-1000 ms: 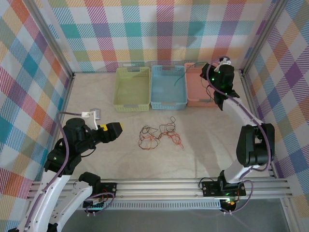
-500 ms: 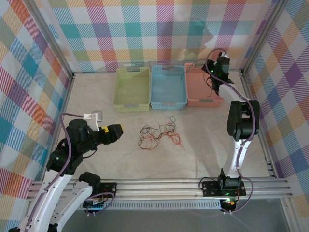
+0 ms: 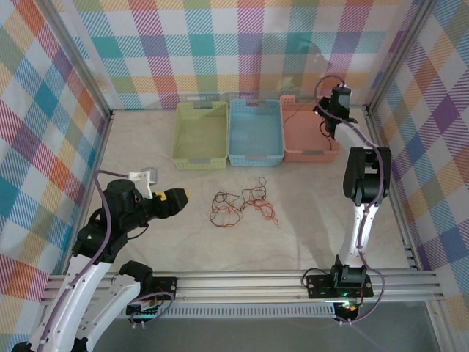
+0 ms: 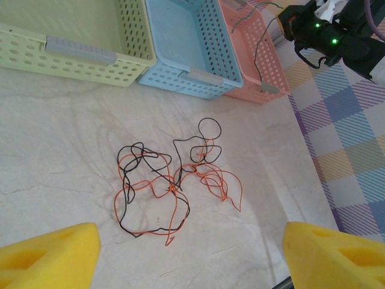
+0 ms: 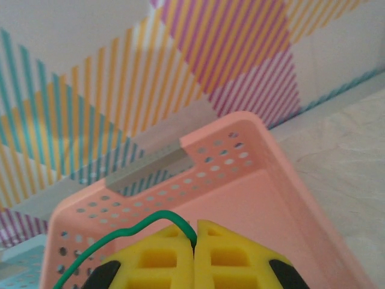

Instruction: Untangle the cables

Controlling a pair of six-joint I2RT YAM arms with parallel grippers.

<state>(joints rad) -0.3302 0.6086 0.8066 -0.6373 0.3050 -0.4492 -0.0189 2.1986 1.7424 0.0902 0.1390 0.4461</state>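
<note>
cables (image 4: 172,189): orange/black ones are lying tangled on the table (image 4: 60,162). right gripper (image 5: 195,232) is pinching a green strand (image 5: 120,239) over the pink basket (image 5: 252,180), looks like drop-off. left gripper (image 4: 192,265) is hovering, jaws apart, aiming at them. next: releasing green cleanly.

The green wire (image 5: 114,239) vanishes between the right gripper's (image 5: 195,253) pressed pads and runs off the lower left edge. The left gripper's (image 4: 192,259) yellow fingertips (image 4: 51,256) are cut by the bottom edge.
</note>
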